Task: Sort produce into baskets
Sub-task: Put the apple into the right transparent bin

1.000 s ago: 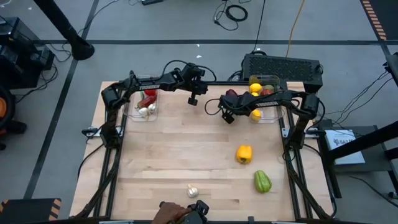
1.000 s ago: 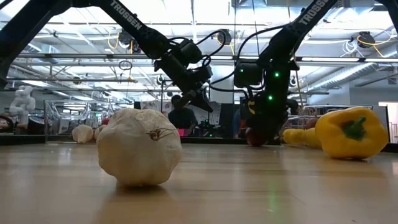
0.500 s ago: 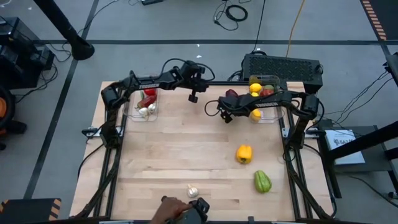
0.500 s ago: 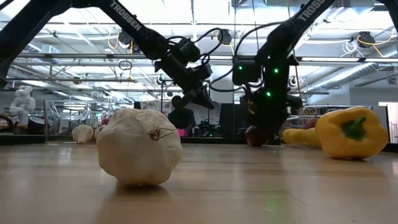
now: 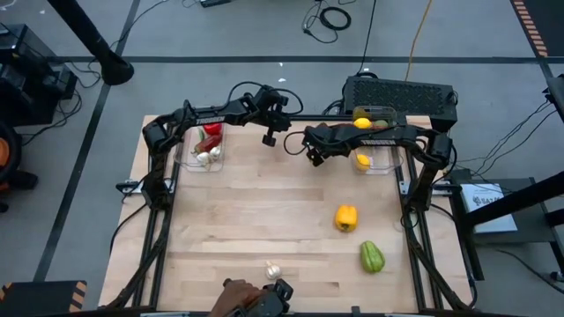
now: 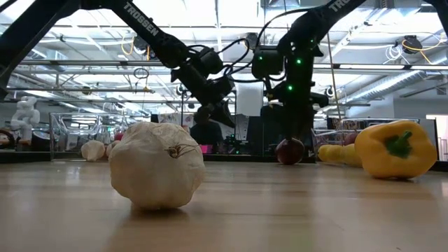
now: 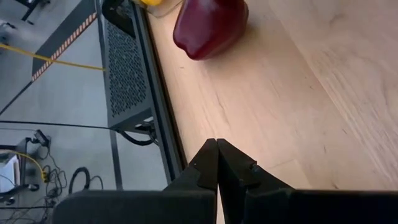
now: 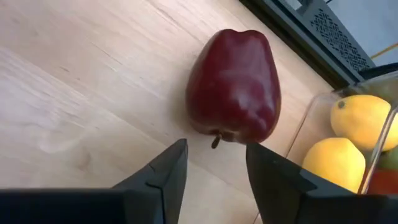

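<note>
A dark red apple [image 8: 233, 93] lies on its side on the wood near the table's far edge; it also shows in the low view [image 6: 289, 150] and the left wrist view [image 7: 208, 25]. My right gripper [image 8: 214, 168] is open just above it, touching nothing; in the high view it [image 5: 314, 157] is left of the right clear basket [image 5: 388, 158], which holds lemons [image 8: 351, 118]. My left gripper [image 5: 270, 136] is shut and empty, raised right of the left basket [image 5: 187, 150], which holds a red pepper and garlic.
A yellow pepper [image 5: 345, 217], a green pepper [image 5: 372, 257] and a garlic bulb [image 5: 273, 270] lie on the near half of the table. A person's hand [image 5: 240, 299] is at the near edge. A black box with cables [image 5: 401, 92] stands behind the right basket.
My right gripper has risen from low around the apple and gone a little toward the table's far left. The apple stays lying on the table and now shows clear below the fingers in the low view.
</note>
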Action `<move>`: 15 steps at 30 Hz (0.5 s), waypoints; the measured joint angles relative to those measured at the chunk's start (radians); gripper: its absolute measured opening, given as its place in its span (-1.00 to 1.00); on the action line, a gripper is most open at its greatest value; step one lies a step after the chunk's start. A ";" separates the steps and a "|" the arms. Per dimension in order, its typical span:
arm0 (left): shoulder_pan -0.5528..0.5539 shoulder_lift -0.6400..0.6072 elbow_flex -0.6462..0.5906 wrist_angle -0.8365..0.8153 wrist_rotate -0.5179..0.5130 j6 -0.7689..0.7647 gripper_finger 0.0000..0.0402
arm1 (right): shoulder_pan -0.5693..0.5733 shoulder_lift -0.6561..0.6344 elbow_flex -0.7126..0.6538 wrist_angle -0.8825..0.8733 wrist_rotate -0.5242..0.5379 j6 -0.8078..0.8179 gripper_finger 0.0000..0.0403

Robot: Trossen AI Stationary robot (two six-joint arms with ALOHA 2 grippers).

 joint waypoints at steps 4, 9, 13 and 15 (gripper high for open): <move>0.000 0.000 0.000 0.000 -0.001 0.000 -0.99 | 0.000 0.000 -0.016 -0.015 -0.002 0.008 -0.22; 0.000 0.000 0.000 0.002 -0.004 0.000 -0.99 | -0.006 0.000 -0.053 0.003 -0.005 0.013 -0.22; 0.000 0.000 0.000 0.009 -0.005 0.000 -0.99 | -0.012 0.000 -0.070 0.046 -0.001 0.010 -0.22; 0.000 0.000 0.000 0.008 -0.005 0.000 -0.99 | -0.014 0.000 -0.076 0.069 -0.001 0.002 -0.22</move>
